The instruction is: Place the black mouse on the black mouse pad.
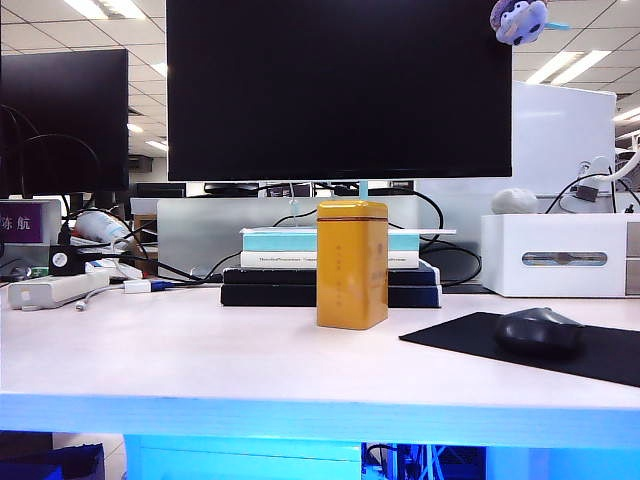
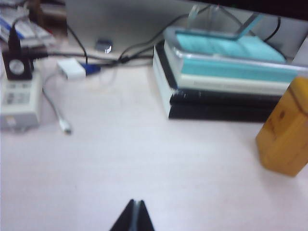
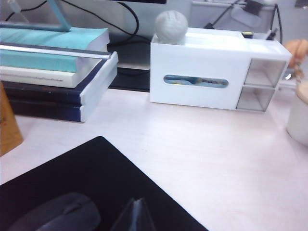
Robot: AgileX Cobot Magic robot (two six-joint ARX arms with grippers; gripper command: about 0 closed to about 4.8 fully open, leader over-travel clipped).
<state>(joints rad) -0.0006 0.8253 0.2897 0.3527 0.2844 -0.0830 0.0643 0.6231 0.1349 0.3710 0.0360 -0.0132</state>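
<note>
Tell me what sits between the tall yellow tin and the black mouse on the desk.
In the exterior view, only bare pale desk and the near corner of the flat black mouse pad separate the yellow tin from the black mouse, which rests on that pad.

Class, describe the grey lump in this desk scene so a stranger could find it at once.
Start at the big monitor, then go right along the desk to the white organiser box. The grey lump sits on top of that box at its left end: a rounded, stone-like shape, paler than the black mouse lying on the black mouse pad.
</note>
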